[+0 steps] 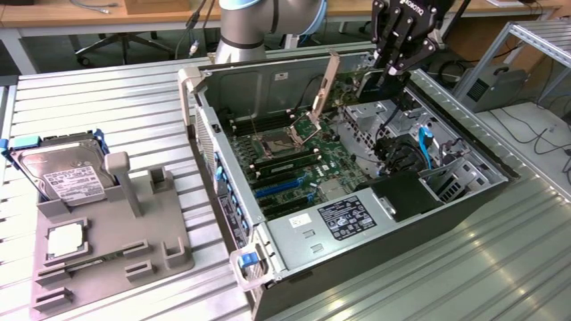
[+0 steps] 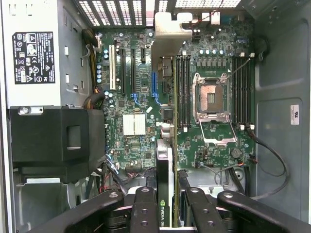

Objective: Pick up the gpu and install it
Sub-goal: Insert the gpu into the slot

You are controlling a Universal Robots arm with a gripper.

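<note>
My gripper [image 1: 394, 65] hangs over the far end of the open computer case [image 1: 223, 194], shut on the gpu [image 1: 332, 80]. The card is held on edge above the motherboard [image 1: 295, 167], its long silver bracket pointing toward the exterior view's left. In the wrist view the gpu [image 2: 164, 160] runs edge-on from between my black fingers [image 2: 145, 208] out to its silver bracket, above the board's expansion slots. A blue slot [image 2: 154, 85] lies just beside the card's line.
A silver hard drive [image 1: 63, 170] stands in a grey fixture [image 1: 134, 241] at the exterior view's left, with a small square chip [image 1: 67, 239] beside it. Inside the case are the power supply [image 1: 352, 217], an open processor socket [image 2: 212, 99], cables and drive cages.
</note>
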